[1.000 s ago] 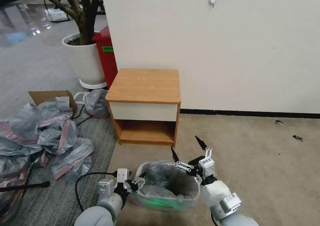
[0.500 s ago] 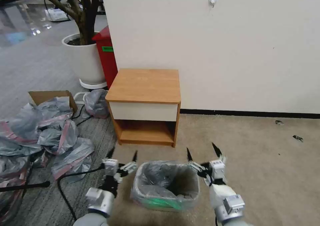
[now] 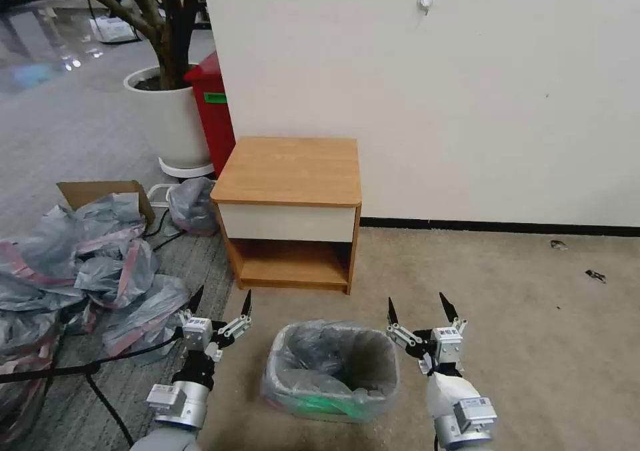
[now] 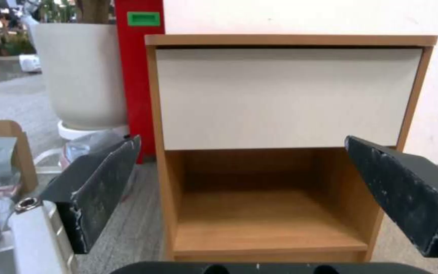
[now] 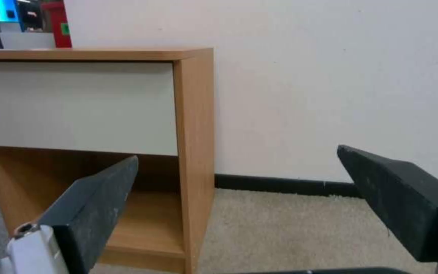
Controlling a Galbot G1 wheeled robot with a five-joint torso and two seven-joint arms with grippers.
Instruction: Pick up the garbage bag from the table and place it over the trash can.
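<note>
Garbage bag lines trash can, rim folded over edge; table top bare. L gripper & R gripper flank can, fingers wide apart, holding nothing. Task looks done, nothing obvious left.

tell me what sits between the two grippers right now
In the head view, the trash can, already lined with the garbage bag, sits on the carpet between the open left gripper and the open right gripper; neither touches it.
</note>
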